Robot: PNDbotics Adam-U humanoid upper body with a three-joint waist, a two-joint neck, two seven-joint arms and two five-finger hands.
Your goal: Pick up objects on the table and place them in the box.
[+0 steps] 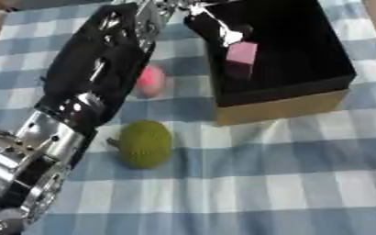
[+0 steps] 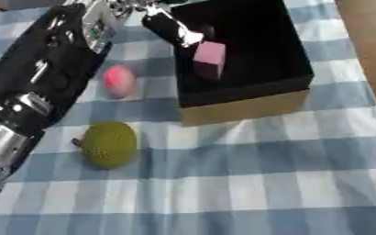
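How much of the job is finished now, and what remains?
The pink cube rests in the box. The left hand is over it. The pink ball and green fruit are still on the table.

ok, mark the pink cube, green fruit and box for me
pink cube (image 2: 210, 52), right eye view, its pink top face
green fruit (image 2: 111, 144), right eye view, middle of its bumpy skin
box (image 1: 284, 108), left eye view, tan front wall

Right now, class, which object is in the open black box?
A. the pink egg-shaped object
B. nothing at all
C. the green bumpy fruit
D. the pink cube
D: the pink cube lies inside the box below the left robot hand fingertips, while both other objects lie on the cloth outside.
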